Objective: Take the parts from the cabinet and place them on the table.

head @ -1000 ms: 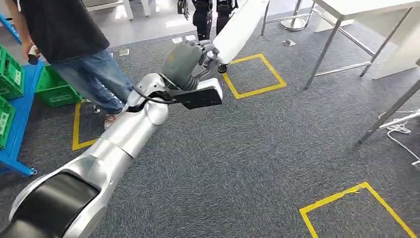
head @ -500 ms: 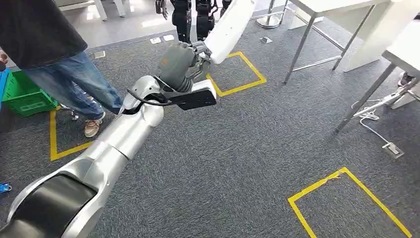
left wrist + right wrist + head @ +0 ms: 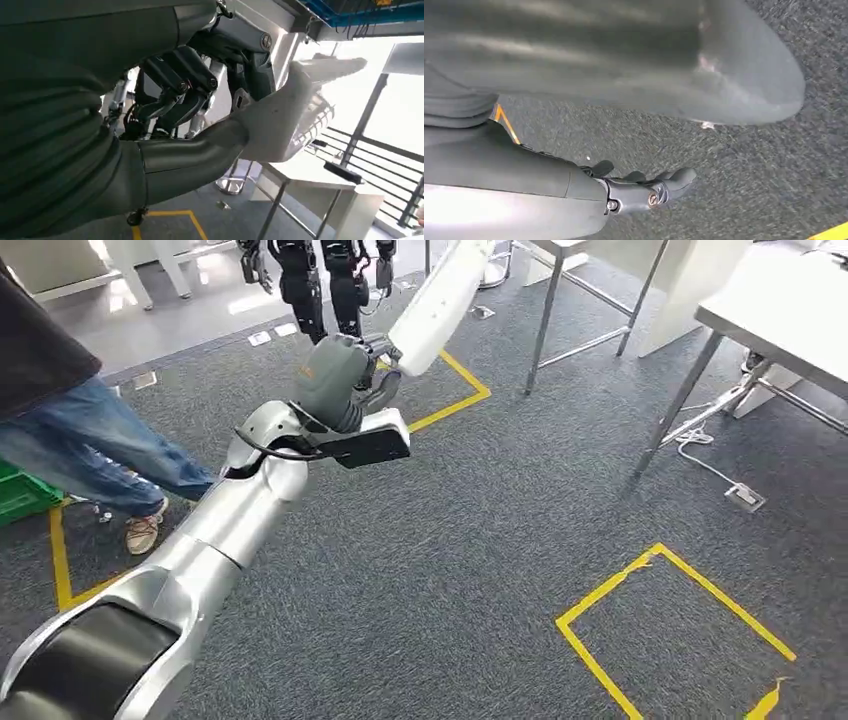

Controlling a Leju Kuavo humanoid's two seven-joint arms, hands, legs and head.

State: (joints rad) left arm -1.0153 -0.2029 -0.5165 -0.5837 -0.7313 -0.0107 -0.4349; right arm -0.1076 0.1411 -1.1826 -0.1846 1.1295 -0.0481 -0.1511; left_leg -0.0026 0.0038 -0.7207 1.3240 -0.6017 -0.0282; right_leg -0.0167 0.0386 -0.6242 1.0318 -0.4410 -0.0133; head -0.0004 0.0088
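White part (image 3: pixel 432 302): gripped by the left hand (image 3: pixel 345 375), upper centre of the frame. Right hand (image 3: pixel 644 190): fingers nearly straight, holding nothing.

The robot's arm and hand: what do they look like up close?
The left arm is a shiny silver tube with a black band near the shoulder. A black cable loops at the wrist beside a black and white box. The left hand has a grey ribbed cover, a thick grey thumb and darker fingers.
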